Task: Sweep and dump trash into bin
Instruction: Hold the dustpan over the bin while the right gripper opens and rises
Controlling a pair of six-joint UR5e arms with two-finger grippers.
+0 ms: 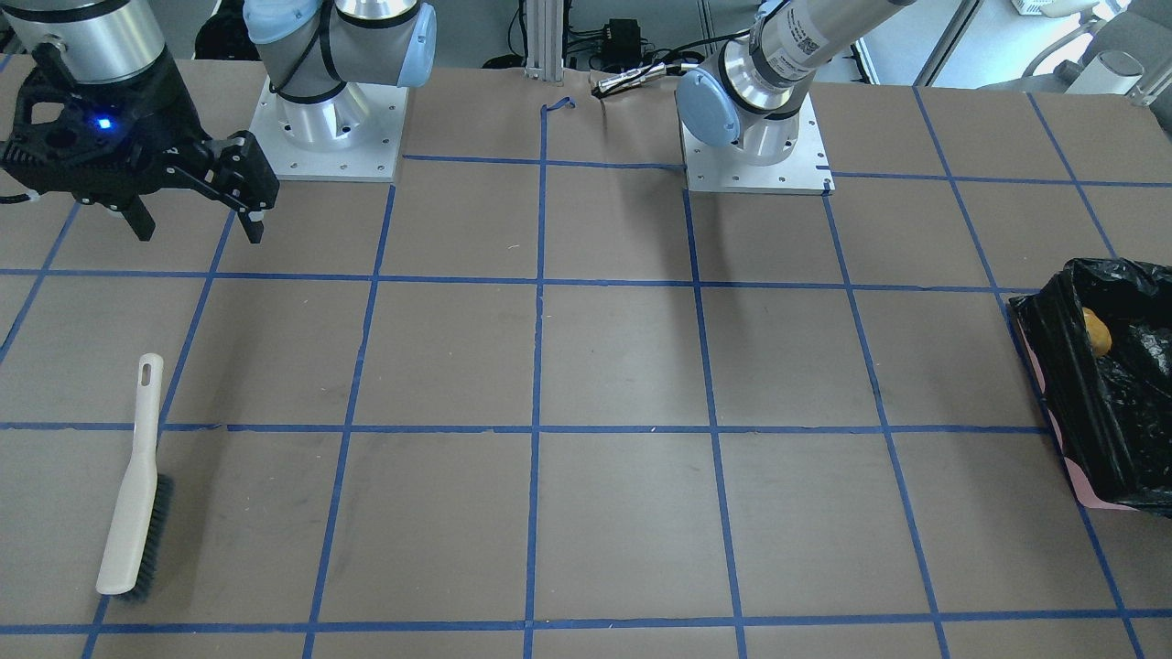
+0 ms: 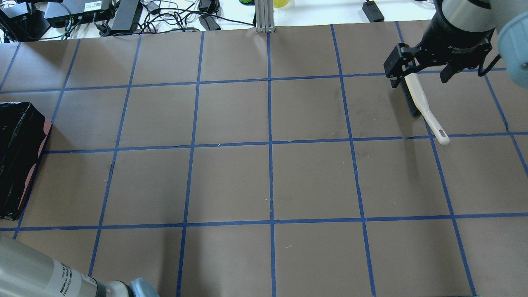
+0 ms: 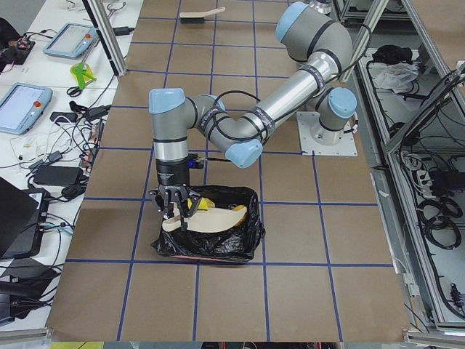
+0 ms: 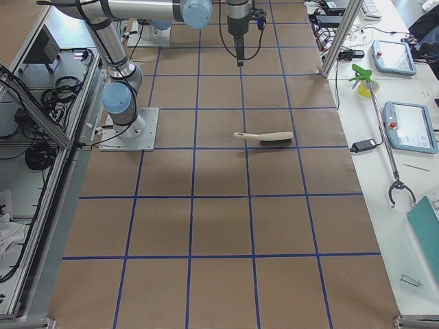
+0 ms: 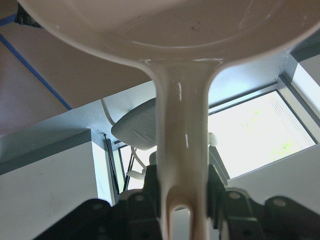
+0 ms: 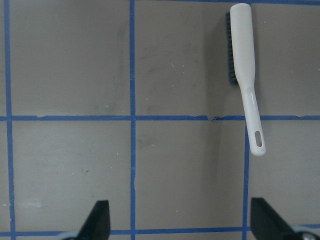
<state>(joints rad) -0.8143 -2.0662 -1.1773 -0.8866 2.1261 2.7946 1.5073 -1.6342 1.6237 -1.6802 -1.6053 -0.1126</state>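
Start at the robot's left end of the table (image 2: 268, 181), where the bin (image 2: 18, 156) stands at the edge, lined with a crinkly black bag and showing a pink edge at its base. Note that the left gripper (image 3: 178, 218) points down at a slant over the bin's near corner, and the left wrist view shows its fingers (image 5: 150, 187) pressed against both sides of the beige dustpan's (image 3: 211, 219) handle, so the pincer is pinching that handle. The pan itself reaches across the bin's opening, above the bag. Check the front-facing view for the trash: a glossy brown-yellow lump (image 1: 1096, 332) lies inside the bin, against the bag on the wall nearer the robot. From these views you cannot tell where the other bits lie. Move on across the middle of the table, which is brown paper marked into squares with blue tape. At the robot's right end, the brush (image 2: 425, 111) lies flat on the table with its dark bristles turned sideways and its holed handle end pointing toward the robot. The right gripper (image 1: 200, 231) hangs above that area, clear of the brush, with its two fingers spread wide apart and nothing between them.
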